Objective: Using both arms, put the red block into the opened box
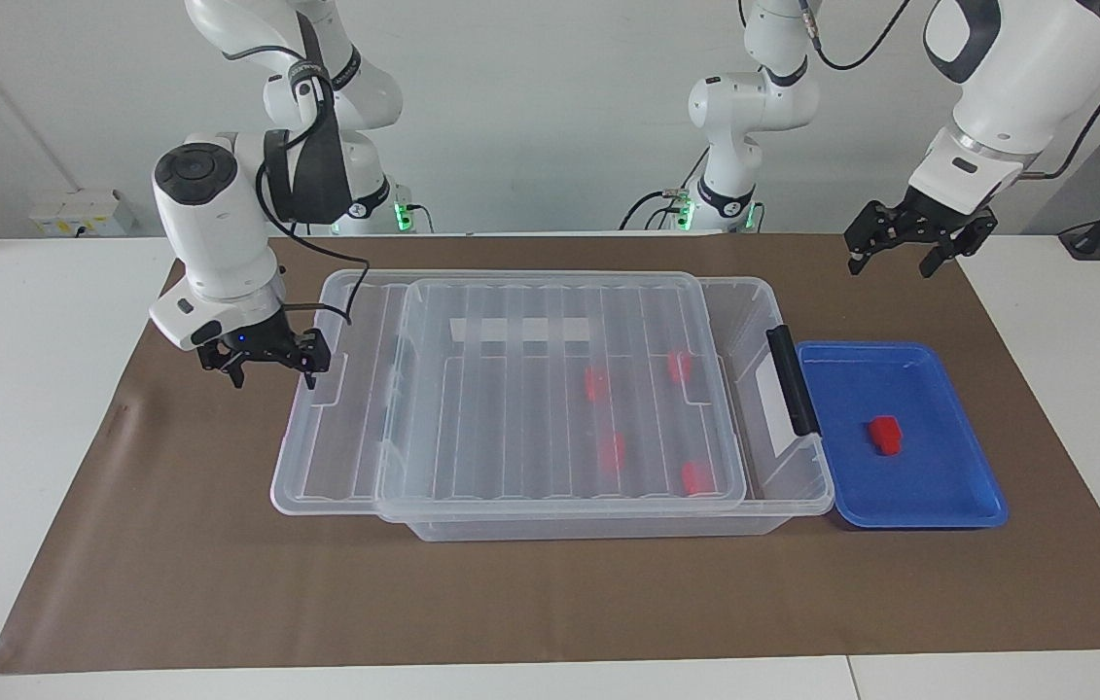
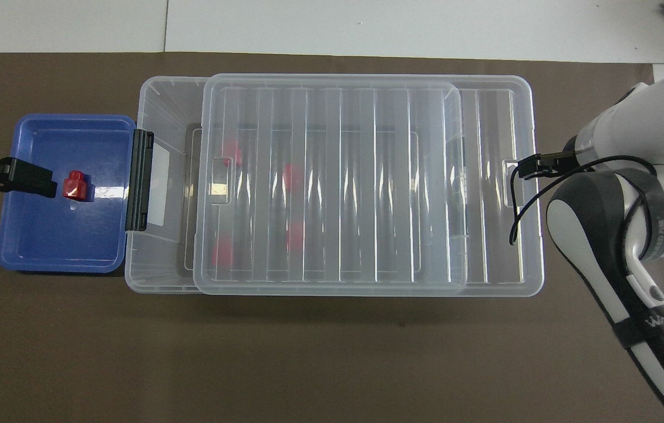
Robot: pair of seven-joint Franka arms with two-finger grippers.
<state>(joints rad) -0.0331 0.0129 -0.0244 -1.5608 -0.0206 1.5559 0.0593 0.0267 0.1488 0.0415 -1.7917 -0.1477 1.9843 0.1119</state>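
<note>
One red block lies in the blue tray. The clear box holds several more red blocks. Its ribbed lid rests askew on top and overhangs toward the right arm's end. That leaves a strip of the box uncovered by the black clip handle. My right gripper is open, with one fingertip at the slot in the lid's overhanging end. My left gripper hangs open over the tray.
A brown mat covers the table's middle, with white table around it. The green-lit bases of my two arms stand at the robots' end. The tray touches the box at the clip handle.
</note>
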